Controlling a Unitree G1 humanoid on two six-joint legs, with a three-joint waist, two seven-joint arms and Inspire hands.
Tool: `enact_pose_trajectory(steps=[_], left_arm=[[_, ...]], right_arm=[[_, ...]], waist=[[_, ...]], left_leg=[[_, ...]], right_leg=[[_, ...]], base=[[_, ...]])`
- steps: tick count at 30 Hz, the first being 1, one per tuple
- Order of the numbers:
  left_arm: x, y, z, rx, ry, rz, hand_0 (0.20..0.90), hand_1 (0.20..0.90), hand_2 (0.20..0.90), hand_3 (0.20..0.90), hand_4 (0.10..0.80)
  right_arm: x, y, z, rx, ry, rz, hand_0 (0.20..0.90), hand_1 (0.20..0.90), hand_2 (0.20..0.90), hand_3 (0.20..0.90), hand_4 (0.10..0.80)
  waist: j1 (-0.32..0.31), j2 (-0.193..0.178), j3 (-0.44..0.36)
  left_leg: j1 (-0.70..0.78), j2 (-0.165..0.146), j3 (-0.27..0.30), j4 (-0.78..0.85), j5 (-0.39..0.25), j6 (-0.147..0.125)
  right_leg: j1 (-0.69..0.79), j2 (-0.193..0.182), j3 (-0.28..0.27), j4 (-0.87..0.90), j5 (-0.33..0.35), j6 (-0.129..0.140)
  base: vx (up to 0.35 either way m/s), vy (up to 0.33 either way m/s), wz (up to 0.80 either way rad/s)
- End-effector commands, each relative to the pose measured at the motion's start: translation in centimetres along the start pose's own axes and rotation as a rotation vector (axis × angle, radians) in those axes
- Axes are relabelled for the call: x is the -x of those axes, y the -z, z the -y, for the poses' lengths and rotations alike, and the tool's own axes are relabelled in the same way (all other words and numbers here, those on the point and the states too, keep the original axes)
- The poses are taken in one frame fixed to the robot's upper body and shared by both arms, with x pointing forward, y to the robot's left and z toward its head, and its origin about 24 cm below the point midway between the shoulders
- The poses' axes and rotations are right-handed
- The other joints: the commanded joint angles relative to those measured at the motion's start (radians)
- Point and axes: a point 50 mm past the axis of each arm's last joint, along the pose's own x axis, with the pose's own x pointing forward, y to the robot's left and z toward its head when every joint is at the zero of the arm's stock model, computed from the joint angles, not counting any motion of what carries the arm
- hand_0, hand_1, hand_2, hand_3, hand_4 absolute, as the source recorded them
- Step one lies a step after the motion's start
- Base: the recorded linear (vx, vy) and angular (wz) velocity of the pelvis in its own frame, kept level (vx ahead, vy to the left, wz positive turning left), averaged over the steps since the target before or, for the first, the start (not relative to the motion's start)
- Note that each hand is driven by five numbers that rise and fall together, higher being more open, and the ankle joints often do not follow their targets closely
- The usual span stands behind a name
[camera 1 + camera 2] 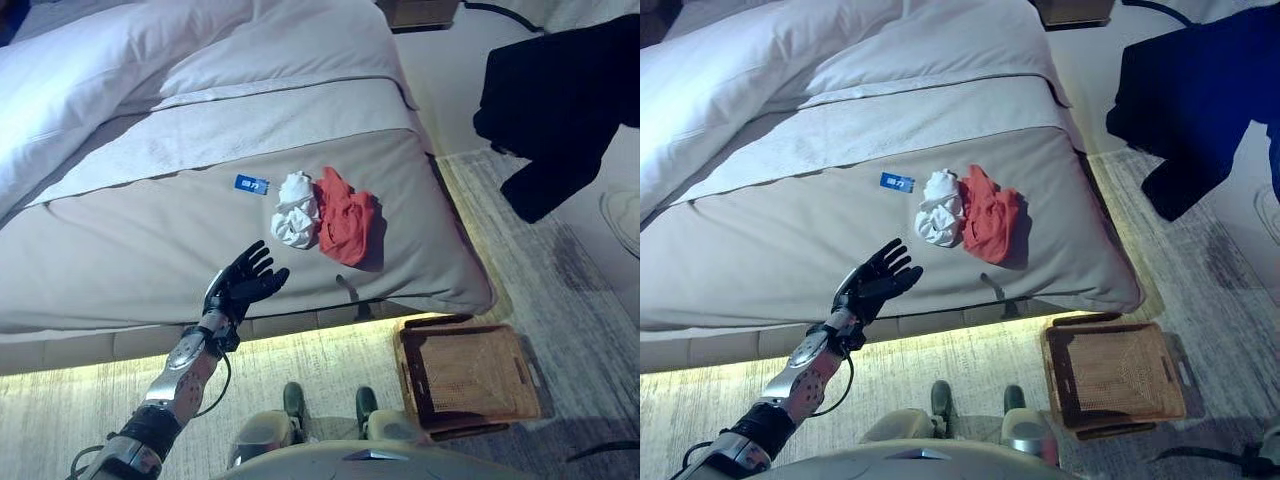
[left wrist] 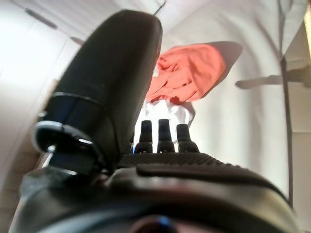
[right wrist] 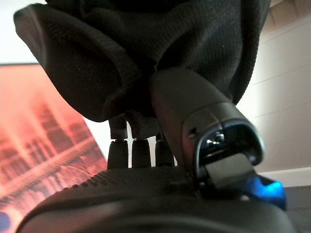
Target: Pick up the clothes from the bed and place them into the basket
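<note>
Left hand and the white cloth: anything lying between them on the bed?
Nothing: the left eye view shows bare sheet between the left hand and the white cloth.

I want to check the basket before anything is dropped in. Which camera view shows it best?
The right eye view: the basket lies whole on the floor beside the bed, its inside visible and empty. The left eye view shows nearly the same. Neither wrist view shows it.
</note>
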Motion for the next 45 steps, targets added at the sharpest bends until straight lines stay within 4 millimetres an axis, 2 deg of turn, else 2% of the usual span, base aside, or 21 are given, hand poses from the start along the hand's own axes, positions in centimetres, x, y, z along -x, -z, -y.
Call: enact_pose_trajectory(steps=[1, 4, 10, 16, 25, 35, 36, 37, 45], left_arm=[[-0.9, -1.9, 1.5, -0.043, 0.075, 0.133, 0.900, 0.900, 0.900, 0.900, 0.800], [-1.5, -2.3, 1.9, -0.042, 0.082, 0.149, 0.900, 0.900, 0.900, 0.900, 0.800], [-1.8, -1.9, 2.2, -0.035, 0.108, 0.133, 0.900, 0.900, 0.900, 0.900, 0.800], [-1.8, -1.7, 2.4, -0.053, 0.128, 0.118, 0.900, 0.900, 0.900, 0.900, 0.800], [-2.2, -2.3, 2.9, -0.094, 0.139, 0.125, 0.900, 0.900, 0.900, 0.900, 0.800], [-2.1, -2.0, 2.2, -0.120, 0.135, 0.106, 0.900, 0.900, 0.900, 0.900, 0.800], [-2.1, -1.9, 2.1, -0.122, 0.132, 0.105, 0.900, 0.900, 0.900, 0.900, 0.800], [-2.1, -1.9, 2.0, -0.123, 0.131, 0.105, 0.900, 0.900, 0.900, 0.900, 0.800], [-1.9, -1.6, 1.7, -0.121, 0.125, 0.104, 0.900, 0.900, 0.900, 0.900, 0.800]], right_arm=[[0.5, 0.9, 2.0, 0.005, 0.019, -0.023, 0.300, 0.300, 0.300, 0.200, 0.100], [1.9, 2.9, -1.0, 0.001, -0.077, -0.080, 0.300, 0.300, 0.300, 0.200, 0.100], [4.7, 6.3, -5.1, -0.050, -0.173, -0.216, 0.300, 0.300, 0.300, 0.200, 0.100], [7.7, 8.0, -9.5, -0.160, -0.244, -0.310, 0.300, 0.300, 0.300, 0.200, 0.100], [10.3, 9.2, -13.7, -0.073, -0.403, -0.373, 0.300, 0.300, 0.300, 0.200, 0.100], [12.2, 10.9, -15.9, -0.065, -0.463, -0.468, 0.300, 0.300, 0.300, 0.200, 0.100], [12.4, 11.0, -16.1, -0.060, -0.458, -0.476, 0.865, 0.865, 0.865, 0.859, 0.759], [12.6, 11.1, -16.2, -0.055, -0.453, -0.479, 0.900, 0.900, 0.900, 0.900, 0.800], [13.8, 12.1, -16.8, -0.015, -0.428, -0.540, 0.900, 0.900, 0.900, 0.900, 0.800]], waist=[[-0.046, -0.018, -0.181], [-0.083, -0.014, -0.177], [-0.132, 0.001, -0.180], [-0.154, 0.020, -0.165], [-0.152, 0.044, -0.133], [-0.127, 0.061, -0.117], [-0.126, 0.063, -0.117], [-0.126, 0.064, -0.116], [-0.120, 0.070, -0.113]], left_leg=[[-0.013, 0.047, -0.025, 0.026, -0.100, -0.028], [-0.006, 0.055, 0.010, 0.037, -0.109, -0.028], [0.014, 0.064, 0.062, 0.028, -0.113, -0.030], [0.012, 0.069, 0.096, 0.039, -0.119, -0.027], [-0.012, 0.064, 0.115, 0.059, -0.123, -0.020], [-0.015, 0.058, 0.112, 0.056, -0.123, -0.015], [-0.016, 0.057, 0.111, 0.052, -0.122, -0.015], [-0.016, 0.057, 0.111, 0.052, -0.121, -0.015], [-0.010, 0.055, 0.111, 0.035, -0.115, -0.014]], right_leg=[[-0.113, 0.042, 0.021, 0.106, 0.012, -0.005], [-0.117, 0.050, 0.053, 0.103, 0.018, -0.006], [-0.116, 0.063, 0.093, 0.091, 0.031, -0.003], [-0.140, 0.068, 0.106, 0.102, 0.036, 0.002], [-0.166, 0.064, 0.099, 0.108, 0.043, 0.006], [-0.165, 0.058, 0.087, 0.098, 0.047, 0.008], [-0.166, 0.058, 0.086, 0.097, 0.047, 0.009], [-0.166, 0.057, 0.085, 0.097, 0.048, 0.010], [-0.161, 0.059, 0.085, 0.081, 0.054, 0.011]], base=[[-0.021, 0.016, -0.27], [-0.016, 0.012, -0.34], [0.013, -0.014, -0.35], [-0.007, -0.047, -0.21], [-0.042, -0.041, -0.09], [-0.009, -0.012, 0.00], [0.000, 0.000, 0.00], [0.000, 0.000, 0.00], [0.000, 0.000, 0.00]])
